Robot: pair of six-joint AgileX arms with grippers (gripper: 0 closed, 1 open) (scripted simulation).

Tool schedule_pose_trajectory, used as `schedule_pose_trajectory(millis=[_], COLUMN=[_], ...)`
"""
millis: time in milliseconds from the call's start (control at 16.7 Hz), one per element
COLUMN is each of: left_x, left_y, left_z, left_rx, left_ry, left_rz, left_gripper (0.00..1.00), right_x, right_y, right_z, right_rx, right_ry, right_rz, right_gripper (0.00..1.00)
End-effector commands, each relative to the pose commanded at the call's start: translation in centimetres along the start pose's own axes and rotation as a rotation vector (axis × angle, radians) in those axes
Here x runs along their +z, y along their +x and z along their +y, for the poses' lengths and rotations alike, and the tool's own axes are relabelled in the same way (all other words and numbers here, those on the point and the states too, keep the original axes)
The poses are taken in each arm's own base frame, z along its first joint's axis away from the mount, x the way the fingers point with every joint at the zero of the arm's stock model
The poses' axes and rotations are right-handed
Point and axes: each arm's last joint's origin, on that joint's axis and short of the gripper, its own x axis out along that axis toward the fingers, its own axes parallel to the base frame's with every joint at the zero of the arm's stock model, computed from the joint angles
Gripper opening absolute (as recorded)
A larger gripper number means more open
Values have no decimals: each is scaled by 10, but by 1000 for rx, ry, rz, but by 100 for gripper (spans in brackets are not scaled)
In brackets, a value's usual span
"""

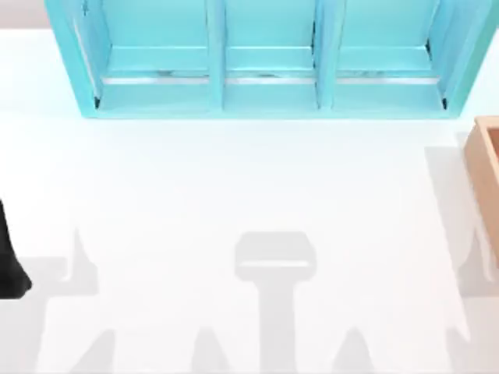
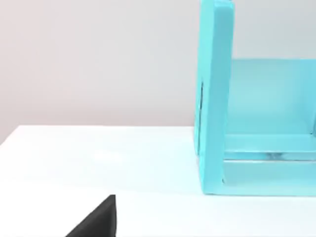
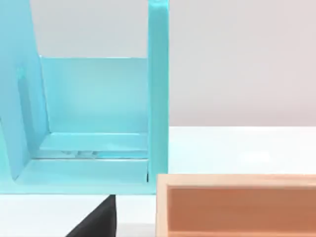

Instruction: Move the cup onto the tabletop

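Observation:
The cup is out of view. The white tabletop (image 1: 234, 187) spreads across the top view, with grey shadows on its near half. My left arm (image 1: 9, 265) is a black shape at the table's left edge. A black corner of my left gripper (image 2: 98, 219) juts in over the tabletop (image 2: 98, 158) in the left wrist view. A like black corner of my right gripper (image 3: 98, 219) lies in the right wrist view, just short of the shelf.
A turquoise three-bay shelf unit (image 1: 265, 93) stands along the back of the table, its bays bare; its end wall (image 2: 215, 98) faces the left wrist. A tan wooden box (image 1: 487, 164) sits at the right edge, close to the right wrist (image 3: 237, 207).

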Motion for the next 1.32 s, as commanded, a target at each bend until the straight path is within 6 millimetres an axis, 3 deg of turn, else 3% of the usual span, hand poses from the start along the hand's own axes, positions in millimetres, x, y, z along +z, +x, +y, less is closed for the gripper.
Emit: schedule_pose_trajectory(millis=[300,660,960,1320], left_x=[0,0,0,0], left_y=[0,0,0,0], left_z=[0,0,0,0], left_rx=[0,0,0,0], left_ry=[0,0,0,0], left_rz=[0,0,0,0], left_gripper=[100,100,100,100], right_x=[10,62,94,93], right_y=[0,20,74,145], right_z=[-3,-17,-44,-93], right_rx=[-26,-110,-120,-57], right_ry=[-25,-106,-112,-45], right_rz=[64,453,921,1389], right_gripper=[100,100,100,100])
